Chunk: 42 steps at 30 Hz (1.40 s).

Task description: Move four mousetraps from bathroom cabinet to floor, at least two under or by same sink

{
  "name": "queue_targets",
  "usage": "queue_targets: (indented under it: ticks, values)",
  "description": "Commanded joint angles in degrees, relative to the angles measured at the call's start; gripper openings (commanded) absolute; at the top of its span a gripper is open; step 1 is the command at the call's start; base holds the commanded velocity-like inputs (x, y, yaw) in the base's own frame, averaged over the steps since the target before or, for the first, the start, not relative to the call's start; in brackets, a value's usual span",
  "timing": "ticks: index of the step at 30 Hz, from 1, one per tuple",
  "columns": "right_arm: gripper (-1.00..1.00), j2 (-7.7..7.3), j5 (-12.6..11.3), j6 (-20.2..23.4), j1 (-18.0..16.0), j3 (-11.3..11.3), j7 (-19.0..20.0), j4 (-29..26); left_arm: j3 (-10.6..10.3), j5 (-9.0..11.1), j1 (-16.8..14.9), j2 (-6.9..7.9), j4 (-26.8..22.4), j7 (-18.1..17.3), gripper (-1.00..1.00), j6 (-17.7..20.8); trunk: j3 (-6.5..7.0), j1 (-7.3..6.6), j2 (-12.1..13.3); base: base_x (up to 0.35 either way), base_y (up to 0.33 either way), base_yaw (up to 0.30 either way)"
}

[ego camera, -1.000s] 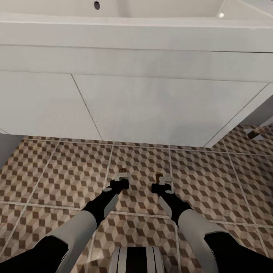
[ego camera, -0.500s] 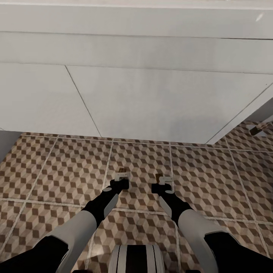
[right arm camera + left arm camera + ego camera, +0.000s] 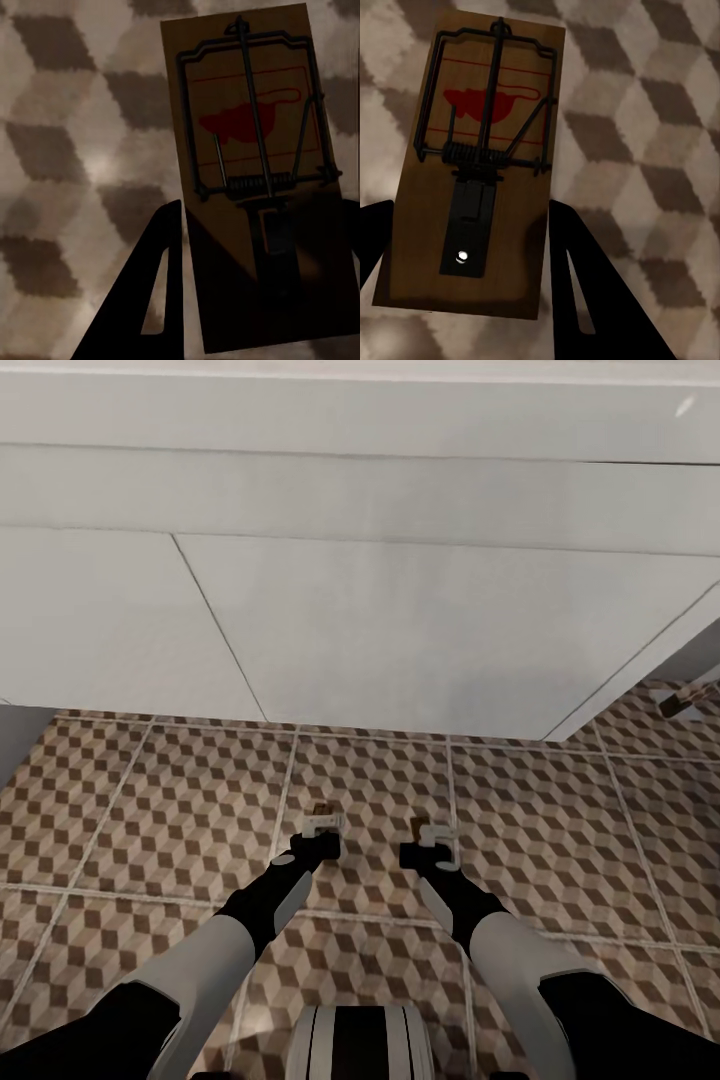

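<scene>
The wide white sink (image 3: 360, 610) hangs across the upper part of the head view, its front panels facing me. Below it lies the bathroom floor (image 3: 150, 810) with cube-pattern tiles. My left gripper (image 3: 322, 832) is shut on a mousetrap (image 3: 323, 812), and the left wrist view shows the tan board (image 3: 484, 165) with its lower end clamped between the dark fingers (image 3: 585, 292). My right gripper (image 3: 433, 840) is shut on another mousetrap (image 3: 419, 826), seen as a tan board (image 3: 255, 172) flanked by the fingers (image 3: 154, 292). Both traps hang just above the tiles in front of the sink.
A small tan board-like item (image 3: 680, 700), apparently a third mousetrap, lies on the tiles past the sink's right corner. A grey wall strip (image 3: 15, 740) borders the floor at the left. My own base (image 3: 360, 1045) shows at the bottom.
The head camera shifted a second ago, so the sink now sits higher and larger in the picture. Neither the arms nor the held traps have moved since.
</scene>
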Motion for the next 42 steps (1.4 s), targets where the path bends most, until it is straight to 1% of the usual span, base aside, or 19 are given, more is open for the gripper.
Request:
queue_targets:
  ticks: [1, 5, 15, 16, 17, 20, 22, 24, 29, 30, 32, 33, 35, 40, 42]
  values:
    - [-1.0, 0.0, -0.6, -0.4, 0.0, 0.4, -0.3, 0.0, -0.2, 0.0, 0.0, 0.0, -0.1, 0.6, -1.0, 0.2, -0.03, 0.0, 0.0, 0.086, 0.0, 0.0]
    - [-1.0, 0.0, -0.6, -2.6, 0.0, 0.5, 0.0, 0.0, -0.2, 0.0, 0.0, 0.0, -0.1, 0.6, -1.0, 0.2, -0.03, 0.0, 0.0, 0.224, 0.0, 0.0]
    - [-1.0, 0.0, -0.5, -3.1, 0.1, 0.6, 0.2, 0.0, -0.2, 0.0, 0.0, 0.0, -0.1, 0.6, -1.0, 0.0, -0.03, 0.0, 0.0, 0.058, 0.0, 0.0]
    - [-1.0, 0.0, -0.5, -3.1, 0.1, 1.1, 0.2, 0.0, -0.2, 0.0, 0.0, 0.0, -0.1, 0.6, -1.0, 0.0, -0.03, 0.0, 0.0, 0.003, 0.0, 0.0]
    - [-1.0, 0.0, -0.5, -3.1, 0.1, 1.9, 0.2, 0.0, -0.2, 0.0, 0.0, 0.0, -0.1, 0.6, -1.0, 0.0, -0.03, 0.0, 0.0, 0.002, 0.0, 0.0]
    - [-1.0, 0.0, -0.6, -3.1, 0.0, 5.9, 0.2, 0.0, -0.3, 0.0, 0.0, 0.0, 0.0, 0.6, -1.0, 0.0, -0.03, 0.0, 0.0, 0.0, 0.0, 0.0]
    - [-1.0, 0.0, -0.6, -3.1, 0.0, 7.0, 0.2, 0.0, -0.3, 0.0, 0.0, 0.0, 0.1, 0.8, -1.0, 0.1, -0.03, 0.0, 0.0, 0.0, 0.0, 0.0]
    - [-1.0, 0.0, -0.6, -3.1, 0.0, 7.6, 0.2, 0.1, -0.3, 0.0, 0.0, 0.0, 0.2, 0.9, -1.0, 0.2, -0.03, 0.0, 0.0, 0.0, 0.0, 0.0]
    - [-1.0, 0.0, -0.6, -2.6, -0.1, 7.9, 0.2, 0.9, -0.3, 0.0, -0.1, 0.0, 0.2, 1.1, -1.0, 1.2, -0.03, 0.0, 0.0, 0.0, 0.0, 0.0]
    - [-1.0, 0.0, -0.6, -2.5, -0.1, 7.9, 0.2, 1.0, -0.3, 0.1, -0.5, 0.0, 0.2, 1.2, -1.0, 2.0, -0.03, 0.0, 0.0, 0.0, 0.0, 0.0]
    - [-1.0, 0.0, -0.6, -2.4, -0.2, 7.9, 0.2, 1.1, -0.3, 0.1, -2.5, 0.0, 0.2, 1.2, -1.0, 3.9, -0.03, 0.0, 0.0, 0.0, 0.0, 0.0]
    - [-1.0, 0.0, -0.6, -2.3, -0.4, 7.9, 0.1, 1.1, -0.3, 0.1, -3.6, 0.0, 0.2, 1.2, -1.0, 4.5, -0.03, 0.0, 0.0, 0.0, 0.0, 0.0]
    - [-1.0, 0.0, -0.7, -2.3, -1.1, 7.9, 0.1, 1.1, -0.3, 0.1, -4.7, 0.0, 0.3, 1.3, -1.0, 5.1, -0.03, 0.0, 0.0, 0.0, 0.0, 0.0]
    - [-1.0, 0.0, -0.7, -1.9, -3.6, 7.9, 0.1, 1.2, -0.3, 0.1, -6.2, 0.0, 0.3, 1.2, -1.0, 6.1, -0.03, 0.0, 0.0, 0.0, 0.0, 0.0]
    - [-1.0, 0.0, -0.7, -1.4, -4.0, 7.9, 0.1, 1.2, -0.3, 0.1, -6.9, 0.0, 0.3, 1.3, -1.0, 6.5, -0.03, 0.0, 0.0, 0.0, 0.0, 0.0]
